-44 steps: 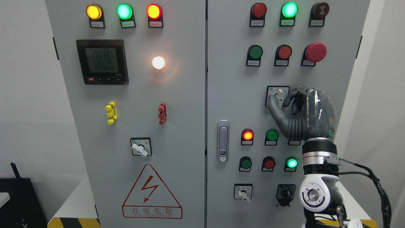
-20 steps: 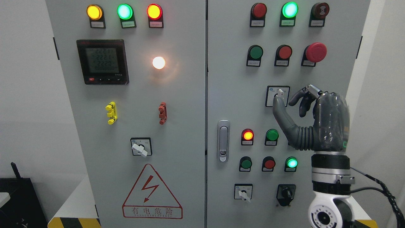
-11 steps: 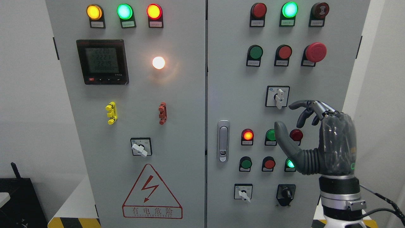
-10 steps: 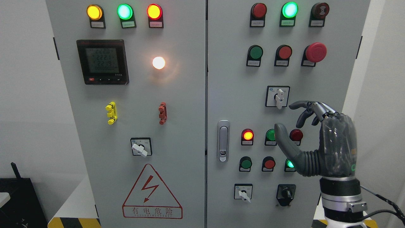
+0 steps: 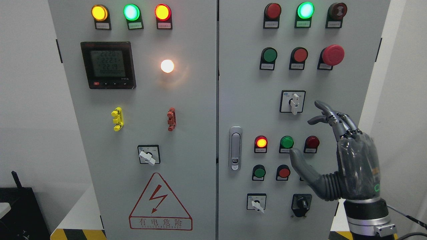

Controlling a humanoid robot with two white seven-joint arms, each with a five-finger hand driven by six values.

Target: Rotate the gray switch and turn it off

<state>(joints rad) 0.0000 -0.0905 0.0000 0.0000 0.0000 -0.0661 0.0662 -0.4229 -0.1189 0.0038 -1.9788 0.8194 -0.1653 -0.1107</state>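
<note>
One small gray switch [image 5: 294,102] sat near the middle of the cabinet's [image 5: 240,100] right door, its stiff handle wanting a pinch; the right hand [image 5: 347,163] hung below, fingers spread, empty.

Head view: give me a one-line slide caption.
Right hand open below and right of the gray switch, whose handle points straight down, on the control cabinet.

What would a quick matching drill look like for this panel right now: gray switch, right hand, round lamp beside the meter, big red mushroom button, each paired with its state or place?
1. gray switch
2. right hand
3. round lamp
4. mushroom button

A. lit, left door
B. open, holding nothing
C. upper right of the right door
D. handle pointing down, untouched

Pairs: 1-D, 2-B, 3-A, 4-C
</note>
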